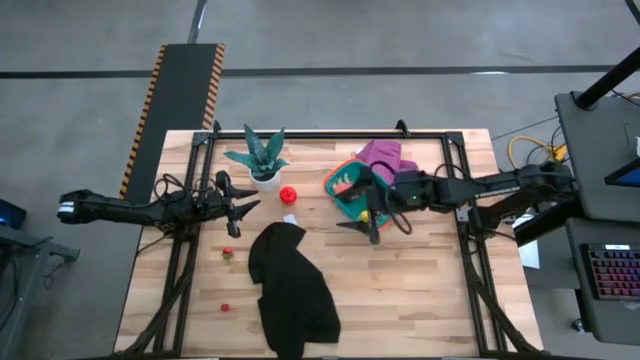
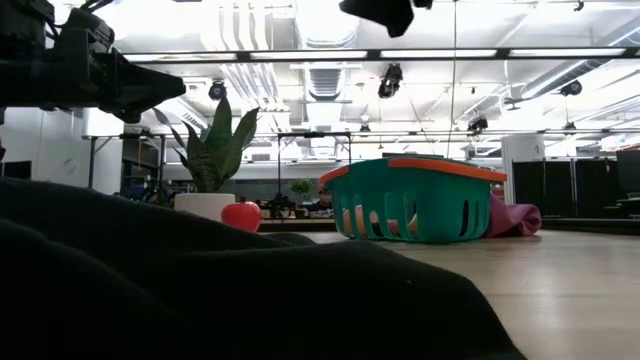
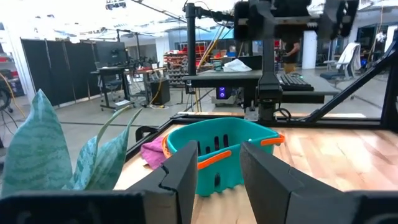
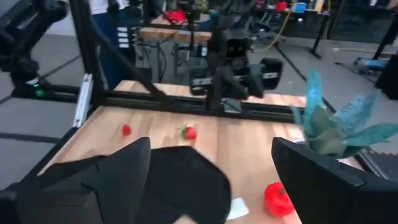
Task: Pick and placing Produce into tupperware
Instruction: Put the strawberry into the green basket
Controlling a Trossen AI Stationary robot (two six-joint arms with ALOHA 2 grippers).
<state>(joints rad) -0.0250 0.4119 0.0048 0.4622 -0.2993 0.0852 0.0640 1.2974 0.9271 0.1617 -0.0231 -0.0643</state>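
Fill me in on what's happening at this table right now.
A two-armed robot is sorting toy produce into the teal container. The right gripper hangs just beside the container with its jaws wide open and empty. The left gripper waits near the potted plant, holding nothing. A red piece and two smaller red ones lie on the table by a black cloth.

Teal rectangular plastic tupperware [image 1: 345,186] with orange rim and slotted walls, upright beside purple cloth, small pieces inside; round red toy fruit [image 1: 288,195] near plant pot; two small red toy pieces [image 1: 228,252] [image 1: 225,308] apart left of black cloth.
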